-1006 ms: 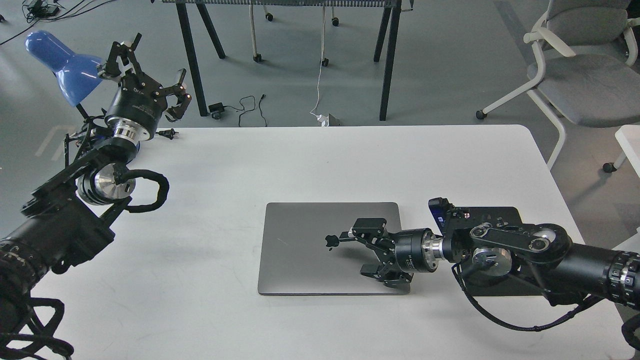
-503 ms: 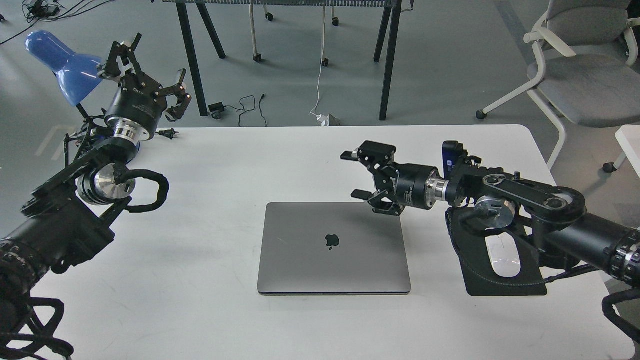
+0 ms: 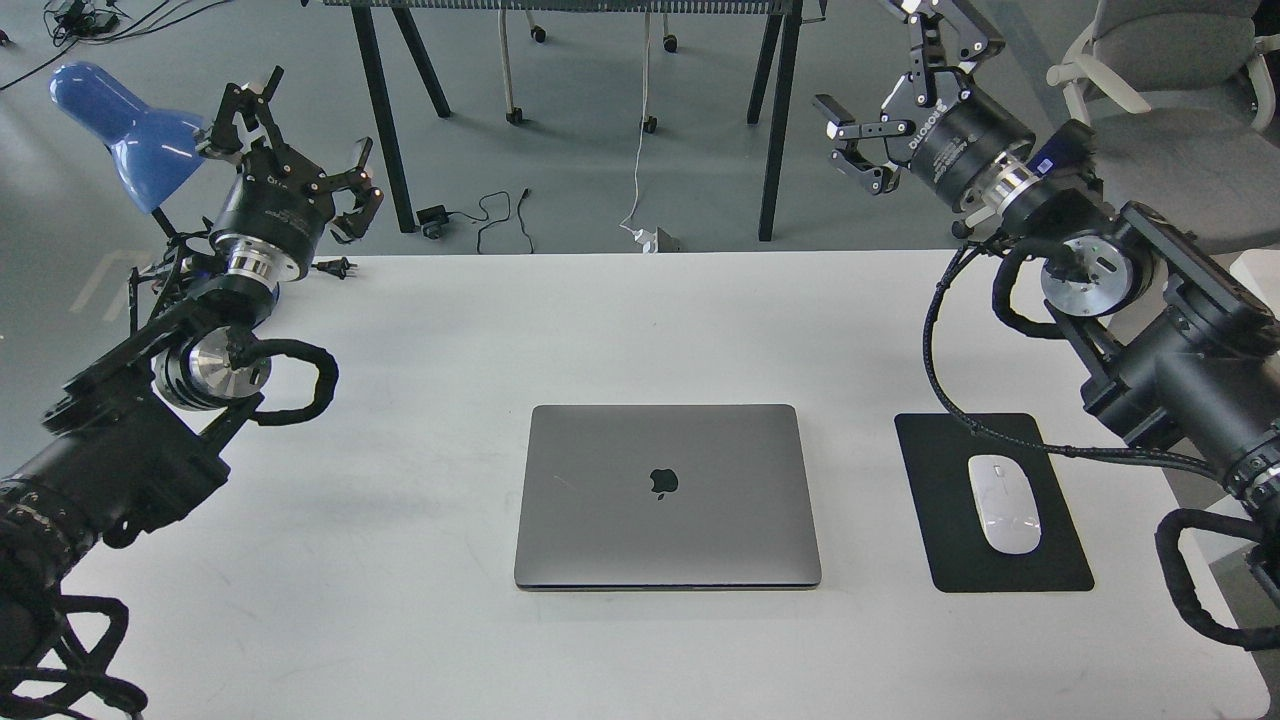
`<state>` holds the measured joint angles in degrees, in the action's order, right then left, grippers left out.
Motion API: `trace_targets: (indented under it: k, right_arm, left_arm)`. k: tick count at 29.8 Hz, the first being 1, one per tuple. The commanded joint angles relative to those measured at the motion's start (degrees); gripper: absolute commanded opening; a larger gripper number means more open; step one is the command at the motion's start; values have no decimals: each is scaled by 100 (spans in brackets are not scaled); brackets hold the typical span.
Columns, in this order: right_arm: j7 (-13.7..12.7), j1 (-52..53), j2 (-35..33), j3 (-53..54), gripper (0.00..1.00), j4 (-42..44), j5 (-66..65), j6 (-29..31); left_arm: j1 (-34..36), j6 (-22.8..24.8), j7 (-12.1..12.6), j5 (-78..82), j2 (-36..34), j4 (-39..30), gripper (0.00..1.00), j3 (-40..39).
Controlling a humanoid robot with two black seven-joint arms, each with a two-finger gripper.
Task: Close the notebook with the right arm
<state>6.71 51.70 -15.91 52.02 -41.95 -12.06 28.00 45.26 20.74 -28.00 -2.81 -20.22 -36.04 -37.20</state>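
Observation:
The notebook (image 3: 667,496) lies shut and flat on the white table (image 3: 450,330), its grey lid up with the dark apple logo in the middle. My right gripper (image 3: 895,80) is open and empty, raised high past the table's far right edge, well away from the notebook. My left gripper (image 3: 295,130) is open and empty, held up at the far left beside the blue lamp (image 3: 125,130).
A black mouse pad (image 3: 940,470) with a white mouse (image 3: 1003,517) lies right of the notebook. A grey office chair (image 3: 1170,140) stands at the far right. Black table legs (image 3: 775,120) and cables are on the floor behind.
My right arm has lifted off the shut notebook lid and swung up and back to the far right, uncovering the mouse pad and mouse. The left arm has not moved.

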Motion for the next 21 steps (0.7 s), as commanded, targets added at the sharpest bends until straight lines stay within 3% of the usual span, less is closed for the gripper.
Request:
trace_targets:
  k: [1, 21]
  right_arm:
    - [5, -134, 9, 335, 100, -15, 729, 0]
    - [23, -1154, 9, 880, 100, -226, 1250, 0]
  left_arm:
    - [0, 0, 0, 0, 0, 0, 100, 3]
    - [0, 0, 0, 0, 0, 0, 100, -6]
